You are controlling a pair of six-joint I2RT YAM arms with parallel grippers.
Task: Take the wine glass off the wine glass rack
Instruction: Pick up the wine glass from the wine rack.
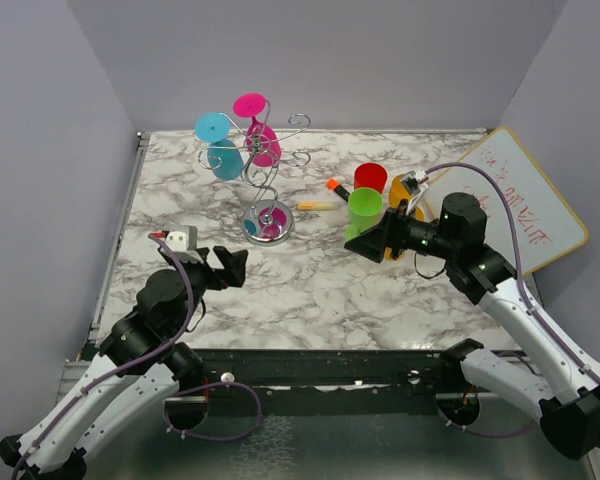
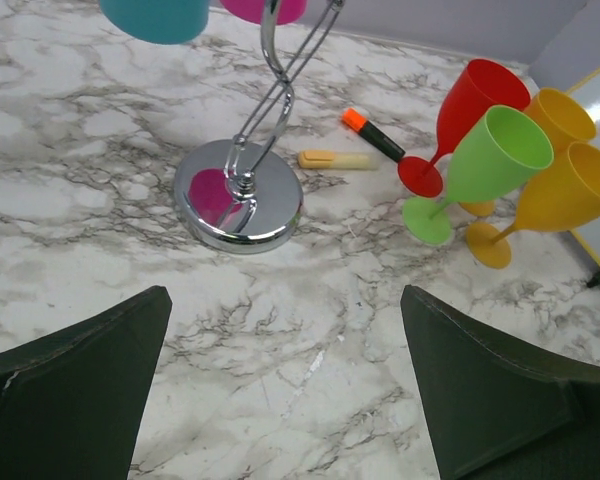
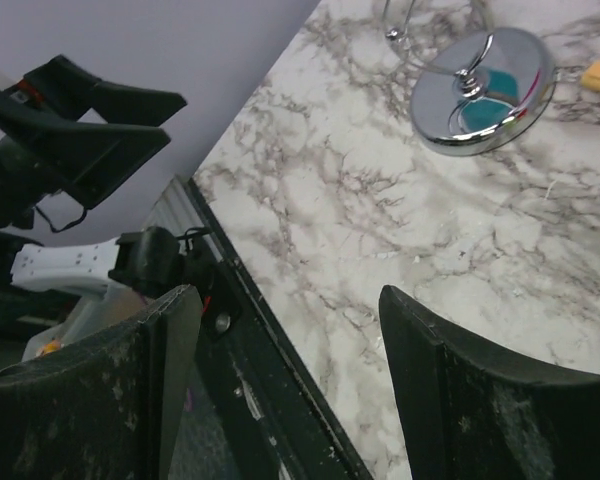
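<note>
1. I see the wine glass rack [image 1: 268, 224] at eleven o'clock, with the blue wine glass [image 1: 218, 142] and pink wine glass [image 1: 257, 125] seemingly hanging from its top
2. Left gripper [image 1: 233, 268] is spread wide, empty
3. Right gripper [image 1: 364, 247] is likewise

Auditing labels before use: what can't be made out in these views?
Left wrist: the top edge cuts off the blue glass and pink glass, hiding their hooks.
Right wrist: only the rack's base shows.
Top: whiteboard writing too small; right arm mostly hides the orange glasses.
</note>
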